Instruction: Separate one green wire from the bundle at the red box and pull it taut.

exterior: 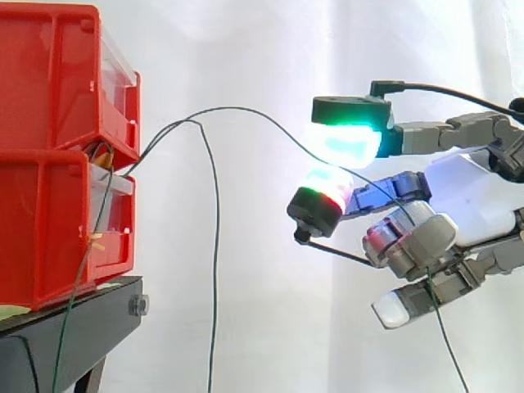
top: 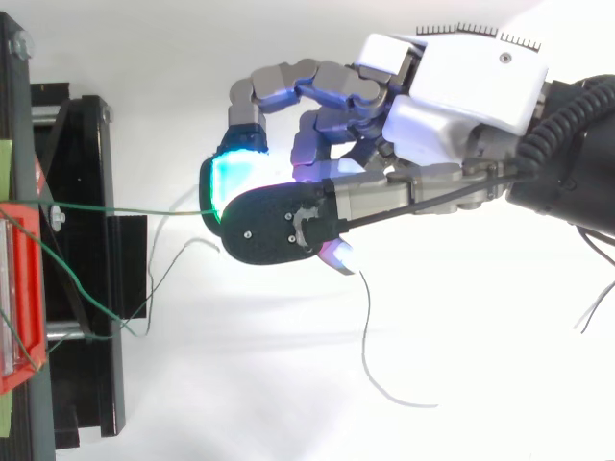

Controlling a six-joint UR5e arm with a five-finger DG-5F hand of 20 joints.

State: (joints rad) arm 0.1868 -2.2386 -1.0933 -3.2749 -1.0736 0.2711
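Two stacked red bins [exterior: 49, 82] stand at the left on a black stand [exterior: 74, 327]. A bundle of thin green wires comes out between them. One green wire [exterior: 246, 110] rises in an arc from the bins and runs right into my hand [exterior: 483, 205]. The fingers are curled, and the wire passes between a green-glowing pad [exterior: 348, 139] and a red-and-green pad [exterior: 327, 192]. From above, this wire [top: 125, 208] runs in a straight line from the bins [top: 19, 288] to the hand [top: 461, 86]. Its loose tail [top: 365, 336] hangs below the hand.
A second green wire [exterior: 215, 246] splits off near the arc's top and hangs straight down. More slack wires [top: 163, 279] loop beside the stand [top: 86, 288]. A white curtain is behind everything. Open space lies between the bins and the hand.
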